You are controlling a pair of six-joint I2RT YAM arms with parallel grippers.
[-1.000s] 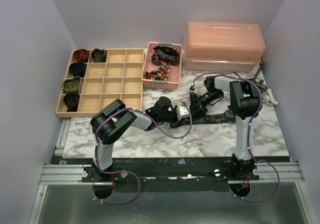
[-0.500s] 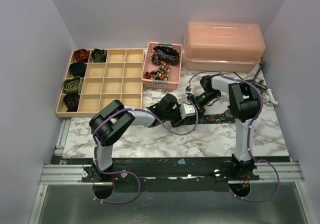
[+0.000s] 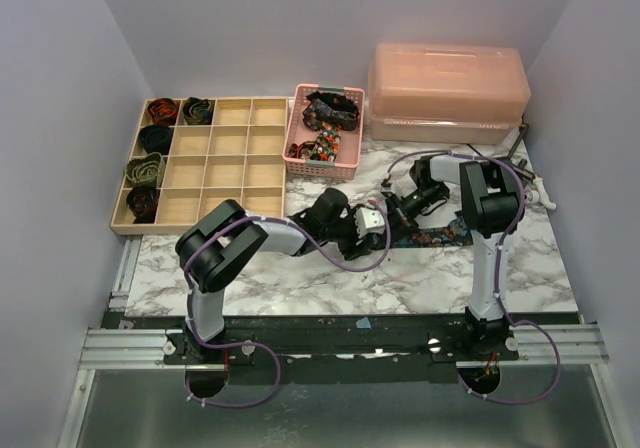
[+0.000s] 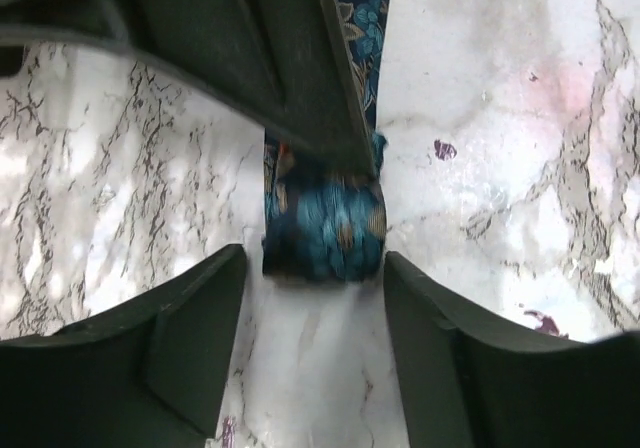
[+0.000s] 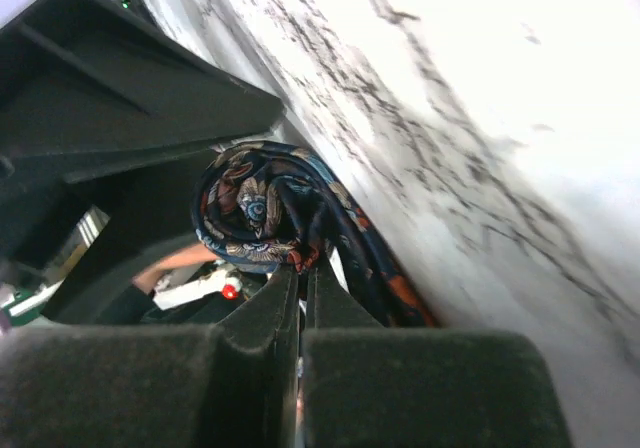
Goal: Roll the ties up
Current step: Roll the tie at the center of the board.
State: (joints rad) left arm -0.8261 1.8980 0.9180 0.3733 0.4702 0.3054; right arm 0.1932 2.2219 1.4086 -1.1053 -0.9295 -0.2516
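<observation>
A navy-teal-orange floral tie [image 3: 440, 236] lies flat on the marble table [image 3: 300, 278], its near end wound into a small coil [image 5: 255, 208]. My right gripper [image 5: 303, 268] is shut, pinching the coil's edge at its tips. The same coil [image 4: 325, 230] sits just past my left gripper [image 4: 315, 273], whose fingers stand open on either side without touching it. From above, both grippers meet at the table's middle, left gripper [image 3: 376, 224] and right gripper [image 3: 393, 216]. Several coiled ties [image 3: 145, 168] fill the left cells of a wooden tray [image 3: 200, 224].
A pink mesh basket [image 3: 295, 133] holding more ties stands behind the arms. A pink lidded plastic box [image 3: 447, 83] sits at the back right. The wooden tray takes up the back left. Small tools [image 3: 535, 193] lie at the right edge.
My left gripper has opened off the coil. My right gripper has closed on the coil's edge. Both stay at the table's middle.
</observation>
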